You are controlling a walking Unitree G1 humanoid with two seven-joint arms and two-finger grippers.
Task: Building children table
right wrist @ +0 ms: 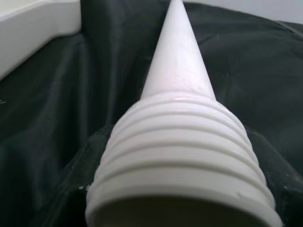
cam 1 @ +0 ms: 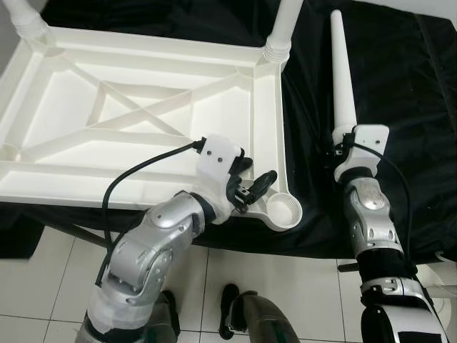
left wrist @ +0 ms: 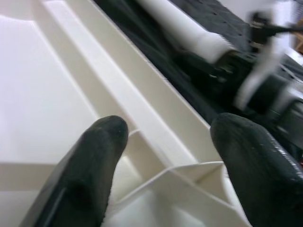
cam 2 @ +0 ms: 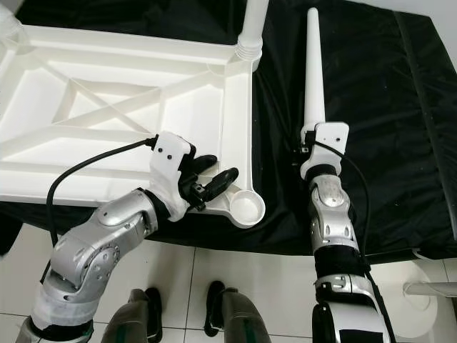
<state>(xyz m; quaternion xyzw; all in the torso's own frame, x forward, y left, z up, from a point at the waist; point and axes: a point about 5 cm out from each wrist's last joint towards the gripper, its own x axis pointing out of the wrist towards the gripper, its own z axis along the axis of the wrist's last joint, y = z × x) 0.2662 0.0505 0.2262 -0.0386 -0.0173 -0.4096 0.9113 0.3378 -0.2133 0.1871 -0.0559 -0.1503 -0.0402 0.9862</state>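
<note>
A white plastic tabletop (cam 1: 143,107) lies upside down on a black cloth. Legs stand in its two far corners (cam 1: 282,28) (cam 1: 28,25). The near right corner socket (cam 1: 284,209) holds no leg. My left gripper (cam 1: 255,175) hovers open just over the rim beside that socket, its fingertips (left wrist: 102,142) above the ribs with nothing between them. A loose white tapered leg (cam 1: 341,78) lies on the cloth to the right of the table, ribbed end (right wrist: 180,156) towards my right gripper (cam 1: 357,146), which sits right at that end.
The black cloth (cam 1: 400,86) covers the work surface and drapes over its front edge. White tiled floor (cam 1: 43,279) and my own feet (cam 1: 235,314) lie below. A white object (cam 2: 428,289) stands on the floor at the far right.
</note>
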